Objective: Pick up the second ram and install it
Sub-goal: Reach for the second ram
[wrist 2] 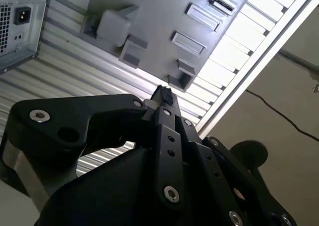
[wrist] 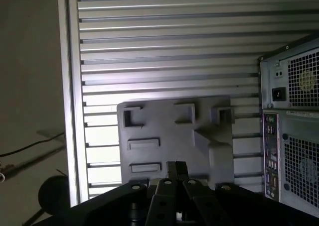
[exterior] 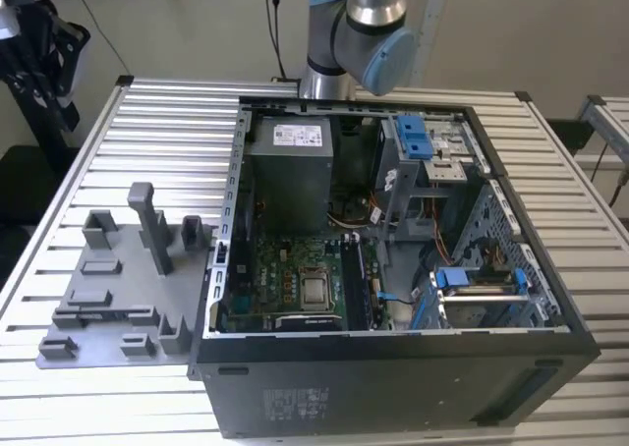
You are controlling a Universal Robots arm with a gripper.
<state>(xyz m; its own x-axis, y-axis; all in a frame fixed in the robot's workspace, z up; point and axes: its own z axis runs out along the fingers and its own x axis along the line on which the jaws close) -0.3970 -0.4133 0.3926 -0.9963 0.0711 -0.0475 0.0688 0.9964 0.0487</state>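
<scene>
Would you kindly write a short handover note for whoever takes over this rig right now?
Claw: shut, holding nothing, pointing at the grey holder beside the case.
Ram: whether it sits in the dark slots beside the processor cannot be told.
Done: nothing can be confirmed.
Left: the install counts as open until those slots are seen closer.

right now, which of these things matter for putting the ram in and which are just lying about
For the job:
gripper
open computer case
green circuit board inside the case
grey holder tray beside the case

Just there:
slatted table
floor cable
black stand at the exterior view's left
</scene>
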